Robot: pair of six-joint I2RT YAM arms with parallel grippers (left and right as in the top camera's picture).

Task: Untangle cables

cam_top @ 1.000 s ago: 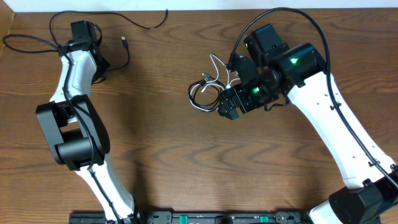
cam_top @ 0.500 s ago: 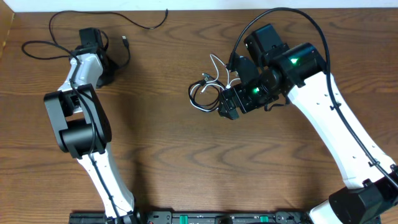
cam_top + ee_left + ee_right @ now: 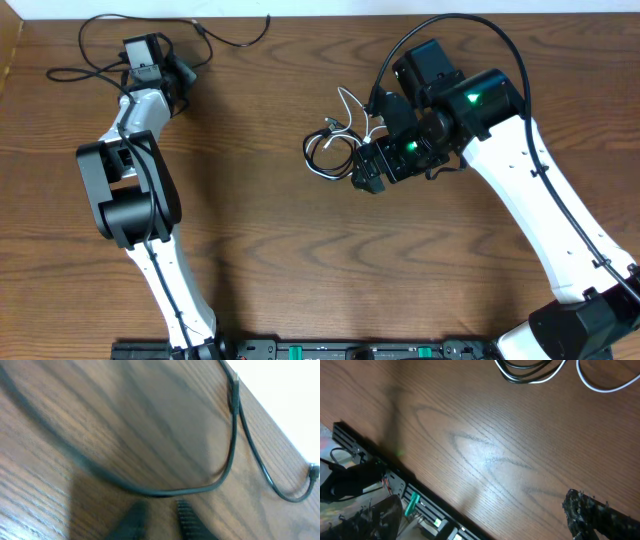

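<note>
A small bundle of a white and a black cable (image 3: 335, 140) lies mid-table; its loops show at the top of the right wrist view (image 3: 530, 372). My right gripper (image 3: 364, 178) hovers just right of the bundle and looks open; both fingers show, with nothing between them. The long black cable (image 3: 235, 42) lies apart along the far edge at the top left. My left gripper (image 3: 172, 68) is open and empty above it. In the left wrist view the cable (image 3: 165, 492) curves just beyond the fingertips (image 3: 160, 517), with a plug (image 3: 235, 381) near the table edge.
The table's far edge (image 3: 280, 425) runs right behind the long cable. A black rail with green parts (image 3: 412, 502) lines the front edge. Thick black arm cables (image 3: 450, 18) (image 3: 65, 72) arch over the right arm and loop left of the left arm.
My left gripper has swung toward the far edge. The long black cable's plug end, which lay right of the gripper, has shifted up to the edge. The right arm and bundle have not moved.
</note>
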